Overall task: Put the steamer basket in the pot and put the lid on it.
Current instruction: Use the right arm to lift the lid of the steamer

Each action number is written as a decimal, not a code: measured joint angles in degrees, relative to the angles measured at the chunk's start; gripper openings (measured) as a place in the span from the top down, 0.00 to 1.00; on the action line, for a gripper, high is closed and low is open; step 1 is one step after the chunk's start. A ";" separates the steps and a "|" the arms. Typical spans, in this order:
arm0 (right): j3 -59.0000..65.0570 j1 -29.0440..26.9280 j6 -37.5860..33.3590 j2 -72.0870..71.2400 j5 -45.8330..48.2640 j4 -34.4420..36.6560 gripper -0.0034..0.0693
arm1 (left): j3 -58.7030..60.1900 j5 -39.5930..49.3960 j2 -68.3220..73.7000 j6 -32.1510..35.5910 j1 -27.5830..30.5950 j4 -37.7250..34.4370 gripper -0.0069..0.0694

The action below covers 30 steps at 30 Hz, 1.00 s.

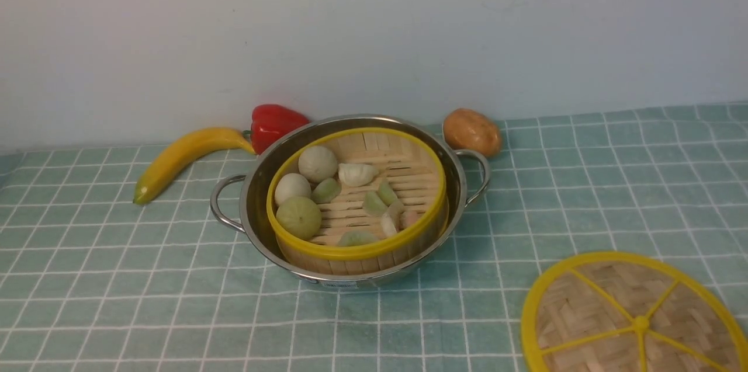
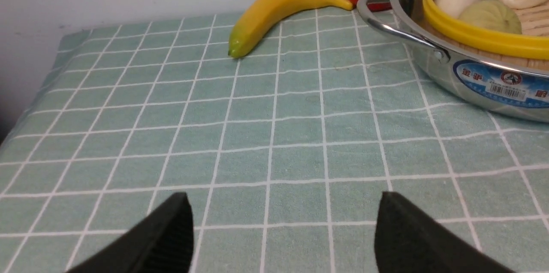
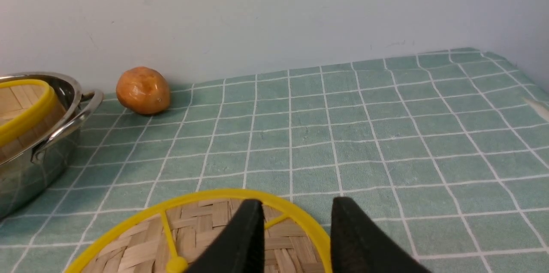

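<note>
- The right end effector stands partly open and holds nothing; the lid lies flat on the desk, close to it.
- The left end effector is wide and also without a load, with the pot off to its right; from the right end effector, the pot is to the left.
- The steamer basket already sits inside the pot, so the lid seems to be what remains.
- A thin, flat lid could slip or rotate if pinched only at its edge, since most of its weight would hang to one side.
- Fingers coming down too far might press into the cloth and drag it, shifting the pot.
- The basket looks slightly tilted, so a lid released off-centre might slide or catch on one side of the rim.
- Knocking a loop handle on the way in could turn the pot.
- The pot is round, shiny steel; the basket has a slatted bamboo bottom and a smooth yellow rim.
- The lid is a woven disc with thin yellow spokes meeting at a rounded hub.
</note>
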 joint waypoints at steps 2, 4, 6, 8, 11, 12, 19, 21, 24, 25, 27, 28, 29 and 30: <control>0.00 0.00 0.00 0.00 0.00 0.00 0.62 | 0.12 -0.18 -1.32 -0.39 0.00 0.11 0.22; 0.00 0.00 0.00 0.00 0.00 0.00 0.62 | 0.12 -0.18 -2.92 -0.56 0.00 0.17 0.22; 0.00 0.00 0.00 0.00 0.00 0.00 0.62 | 0.12 -0.18 -4.16 -0.72 0.00 0.30 0.22; 0.00 0.00 0.00 0.00 0.00 0.00 0.62 | 0.12 -0.18 -4.54 -0.95 0.00 0.36 0.22; 0.00 0.00 0.00 0.00 0.00 0.00 0.62 | 0.12 -0.09 -4.67 -3.05 0.00 0.37 0.22; 0.00 0.00 0.00 0.00 0.00 0.00 0.62 | 0.12 -0.11 -4.74 -3.89 0.00 0.37 0.22; 0.00 0.00 0.00 0.00 0.00 0.00 0.62 | 0.12 -0.11 -4.74 -6.50 0.00 0.37 0.22; 0.00 0.00 0.00 0.00 0.00 0.00 0.62 | 0.12 -0.11 -4.74 -6.50 0.00 0.37 0.22; 0.00 0.00 0.00 0.00 0.00 0.00 0.62 | 0.12 -0.11 -4.74 -6.50 0.00 0.37 0.22; 0.00 0.00 0.00 0.00 0.00 0.00 0.62 | 0.12 -0.11 -4.74 -6.50 0.00 0.37 0.22; 0.00 0.00 0.00 0.00 0.00 0.00 0.62 | 0.12 -0.11 -4.74 -6.50 0.00 0.37 0.22; 0.00 0.00 0.00 0.00 0.00 0.00 0.62 | 0.12 -0.11 -4.74 -6.50 0.00 0.37 0.22; 0.00 0.00 0.00 0.00 0.00 0.00 0.62 | 0.12 -0.11 -4.74 -6.50 0.00 0.37 0.22; 0.00 0.00 0.00 0.00 0.00 0.00 0.62 | 0.12 -0.11 -4.74 -6.50 0.00 0.37 0.22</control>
